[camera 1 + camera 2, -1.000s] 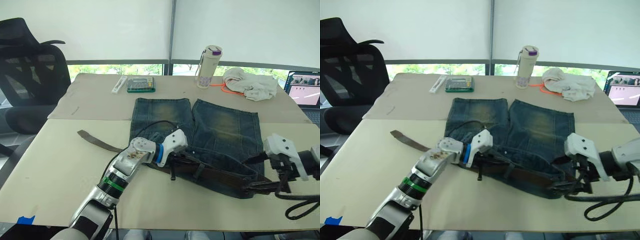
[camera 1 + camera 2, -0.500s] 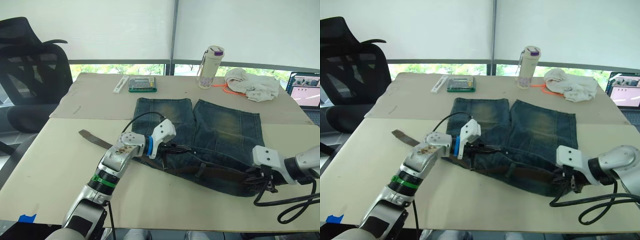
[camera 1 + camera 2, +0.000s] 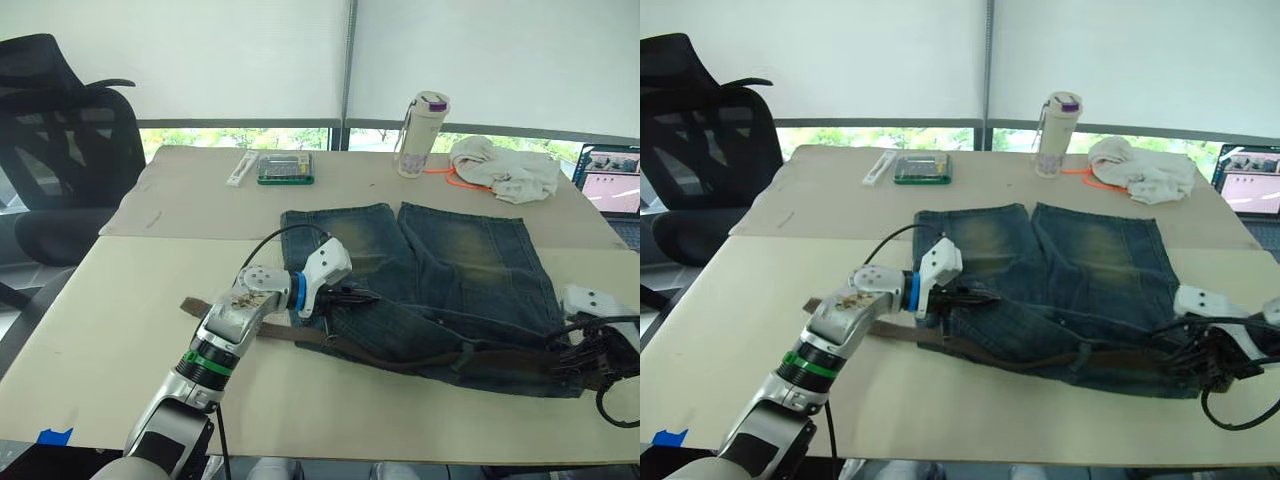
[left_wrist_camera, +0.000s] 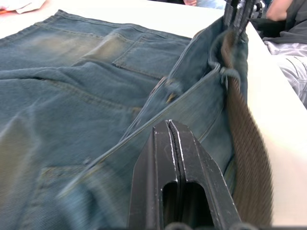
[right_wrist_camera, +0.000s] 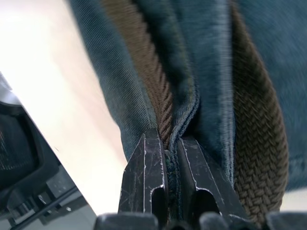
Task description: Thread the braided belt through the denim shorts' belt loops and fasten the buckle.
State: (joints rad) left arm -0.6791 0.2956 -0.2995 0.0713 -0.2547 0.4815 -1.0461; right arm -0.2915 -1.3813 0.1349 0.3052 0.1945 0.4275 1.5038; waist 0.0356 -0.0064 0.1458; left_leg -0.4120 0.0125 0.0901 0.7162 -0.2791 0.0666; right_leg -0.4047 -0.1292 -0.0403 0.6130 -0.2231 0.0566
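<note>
While the denim shorts point(image 3: 440, 280) lie flat on the beige table point(image 3: 110, 340), legs pointing toward the window end and waistband toward the near edge, the braided belt point(image 3: 400, 357) runs along that waistband. Its free brown end sticks out past the shorts' left hip onto the bare tabletop, and the rest passes under at least one of the belt loops point(image 3: 464, 352) near the middle of the waistband.

The left gripper point(image 3: 352, 296) rests on the shorts at their left hip, its two black fingers point(image 4: 172, 177) pressed flat together over a fold of denim; whether any cloth is caught between them is not clear. The right gripper point(image 3: 585, 352) sits at the shorts' right hip corner, and the right wrist view shows its fingers point(image 5: 146, 182) closed on the waistband edge with the braided strap pinched in between.

Beyond the shorts' hems stand a pale bottle point(image 3: 418, 122) with a purple cap, an off-white cloth bundle point(image 3: 505, 170), a green box point(image 3: 285, 168) and a small white remote-like bar point(image 3: 240, 168).
</note>
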